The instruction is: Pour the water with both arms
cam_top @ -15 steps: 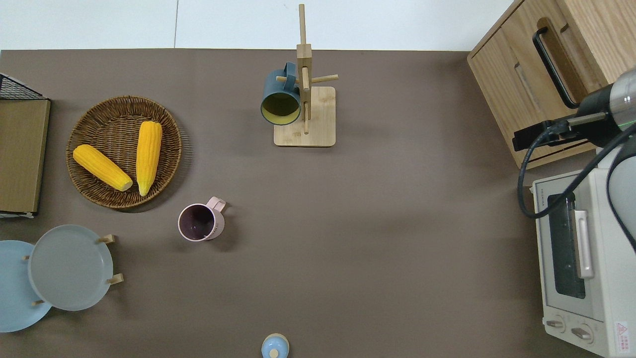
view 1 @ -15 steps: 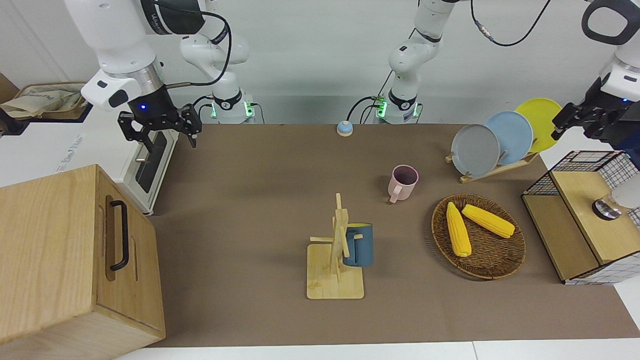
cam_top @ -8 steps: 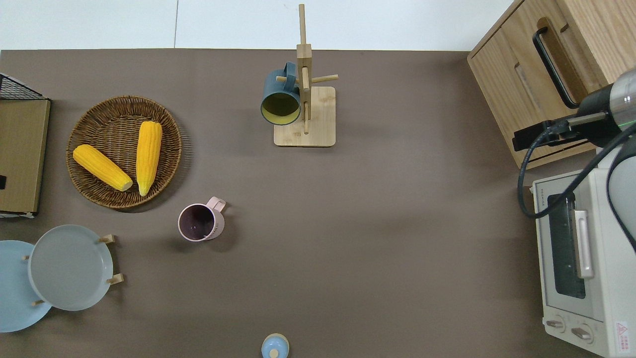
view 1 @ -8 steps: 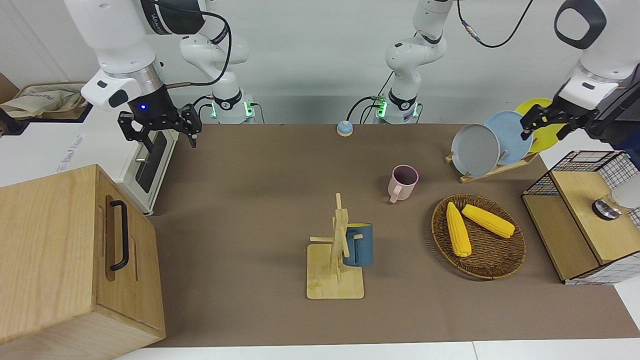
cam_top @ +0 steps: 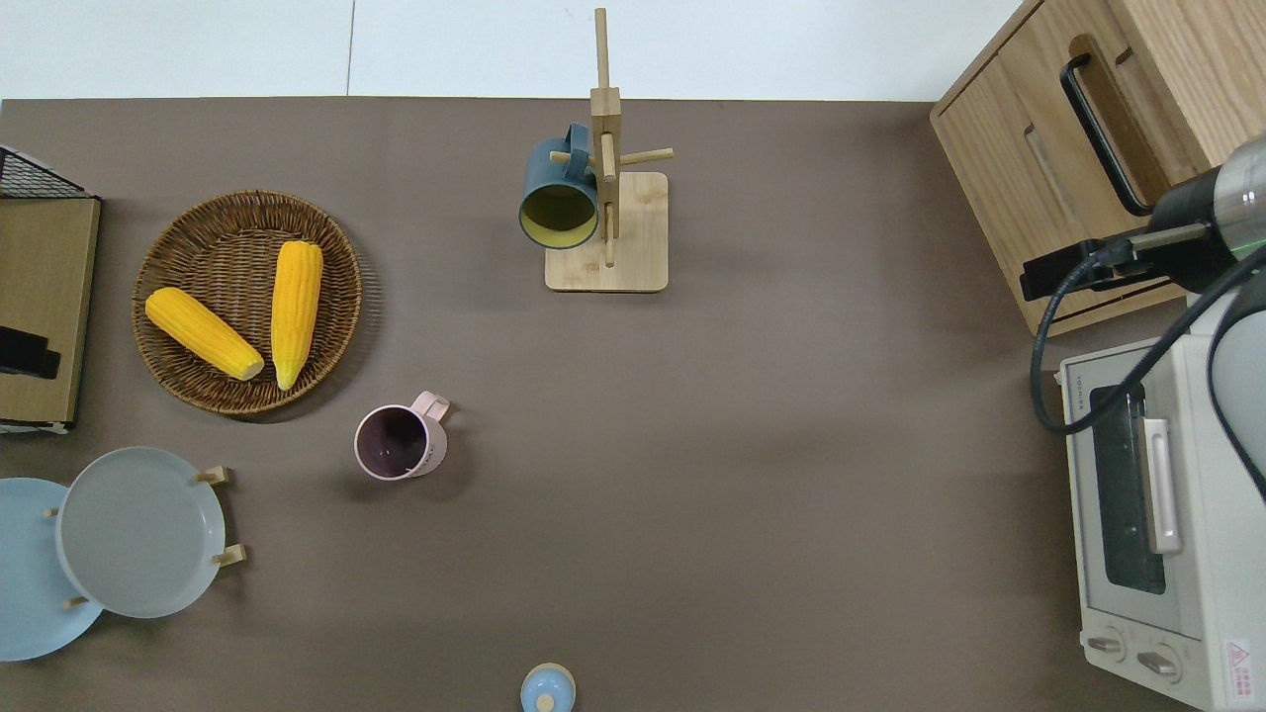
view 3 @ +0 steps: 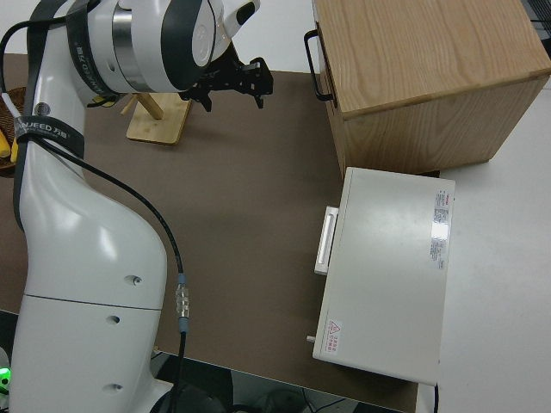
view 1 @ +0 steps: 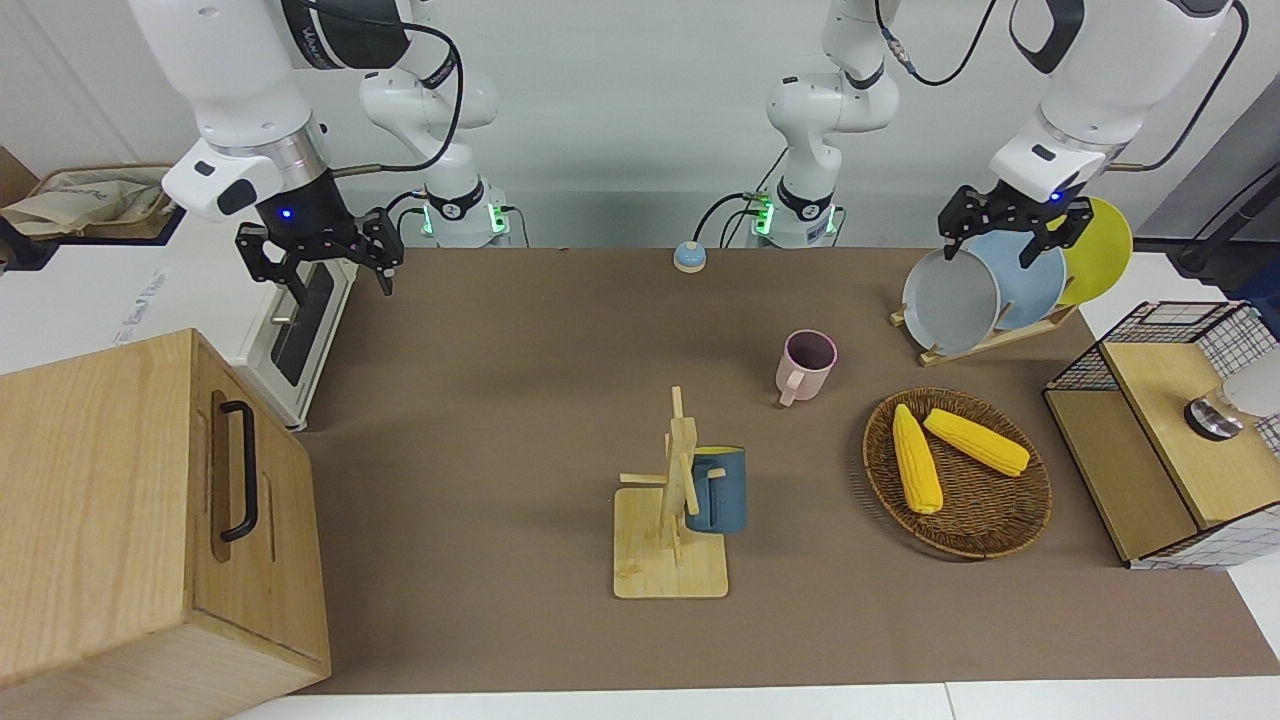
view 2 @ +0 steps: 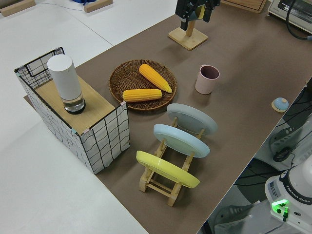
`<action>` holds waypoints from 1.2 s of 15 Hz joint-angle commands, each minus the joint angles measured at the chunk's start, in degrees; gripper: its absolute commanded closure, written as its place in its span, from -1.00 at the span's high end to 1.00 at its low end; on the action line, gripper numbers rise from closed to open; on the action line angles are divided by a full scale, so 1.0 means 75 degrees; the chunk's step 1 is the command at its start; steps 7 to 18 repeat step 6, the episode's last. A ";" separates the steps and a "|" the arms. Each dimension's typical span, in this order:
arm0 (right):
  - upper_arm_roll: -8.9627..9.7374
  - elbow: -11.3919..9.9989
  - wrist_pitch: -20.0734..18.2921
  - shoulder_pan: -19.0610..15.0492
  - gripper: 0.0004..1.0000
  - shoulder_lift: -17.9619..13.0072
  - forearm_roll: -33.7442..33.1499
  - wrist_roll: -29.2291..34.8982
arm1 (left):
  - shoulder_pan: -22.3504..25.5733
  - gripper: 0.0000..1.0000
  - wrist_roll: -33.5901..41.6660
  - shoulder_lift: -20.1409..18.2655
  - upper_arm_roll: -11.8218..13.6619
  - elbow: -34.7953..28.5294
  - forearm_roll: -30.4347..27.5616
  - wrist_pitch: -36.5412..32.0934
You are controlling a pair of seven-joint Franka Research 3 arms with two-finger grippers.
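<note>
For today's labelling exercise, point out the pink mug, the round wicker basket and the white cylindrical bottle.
Pink mug (view 1: 806, 362): front view, outer wall.
Round wicker basket (view 1: 985, 525): front view, bare woven floor.
White cylindrical bottle (view 2: 65, 78): left side view, white body.

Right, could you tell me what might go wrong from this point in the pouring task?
1. The open left gripper shows over the wire crate in the overhead view; the tall white cylinder standing on it looks top-heavy and might tip if nudged.
2. The plates stand on edge in their rack nearby; a low sweep could knock them.
3. The pink mug looks empty and light, so it could topple.
The right gripper is parked.
</note>
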 commanded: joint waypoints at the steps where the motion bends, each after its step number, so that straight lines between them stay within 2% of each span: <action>1: 0.0034 -0.0084 -0.0046 -0.0051 0.98 -0.0113 -0.0021 -0.0167 | -0.0489 1.00 -0.0304 -0.0130 0.0344 0.0002 -0.0463 -0.0169; 5: 0.0034 -0.0084 -0.0046 -0.0051 0.98 -0.0113 -0.0021 -0.0167 | -0.0465 1.00 -0.0328 -0.0165 0.0297 -0.0010 -0.0944 -0.0146; 18: 0.0034 -0.0084 -0.0046 -0.0051 0.98 -0.0113 -0.0021 -0.0167 | -0.0430 1.00 -0.0316 -0.0165 0.0251 -0.0010 -0.0944 -0.0134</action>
